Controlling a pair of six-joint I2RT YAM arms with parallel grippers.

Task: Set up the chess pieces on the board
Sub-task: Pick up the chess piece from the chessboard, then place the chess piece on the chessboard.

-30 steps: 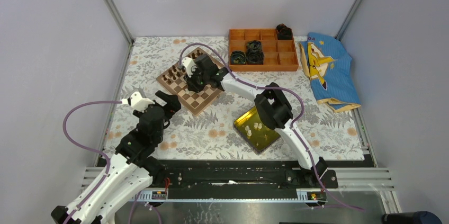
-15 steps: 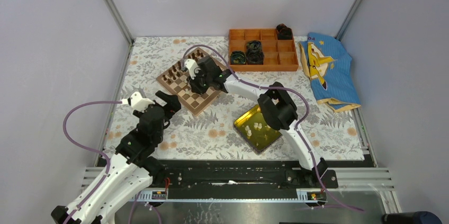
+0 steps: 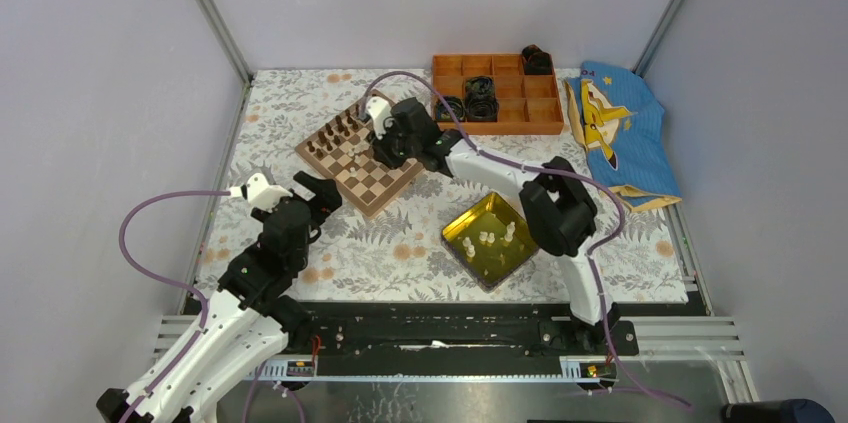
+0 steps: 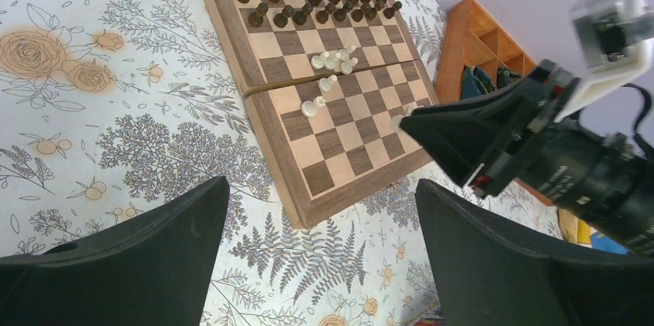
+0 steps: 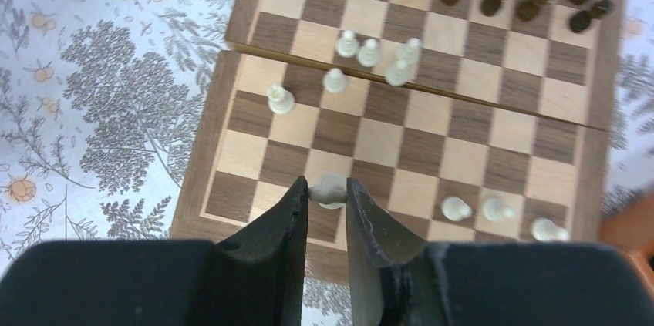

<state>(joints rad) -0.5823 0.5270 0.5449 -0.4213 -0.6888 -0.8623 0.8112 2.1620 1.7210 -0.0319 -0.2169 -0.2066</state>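
Observation:
The board (image 3: 372, 189) lies at an angle left of centre, with dark figures along its far rows. My right gripper (image 5: 328, 188) hovers over the near part of the board (image 5: 470, 160), shut on one of the cream chess pieces (image 5: 332, 189), pinched at the fingertips; from above, that gripper (image 3: 383, 151) is over the board's right half. Several cream pieces (image 5: 370, 53) stand loosely mid-board and three (image 5: 497, 209) in the near row. My left gripper (image 4: 320, 257) is open and holds nothing, well above the cloth just off the board's near corner (image 4: 308, 210).
A glossy yellow tray (image 3: 465, 215) right of the board holds several more cream pieces (image 3: 490, 239). An orange compartment box (image 3: 497, 115) with black items stands at the back. A blue printed cloth (image 3: 620, 133) lies at the right. Floral tablecloth covers the table.
The right arm has swung to the right over the board, and its elbow no longer covers the yellow tray. The left arm has not moved.

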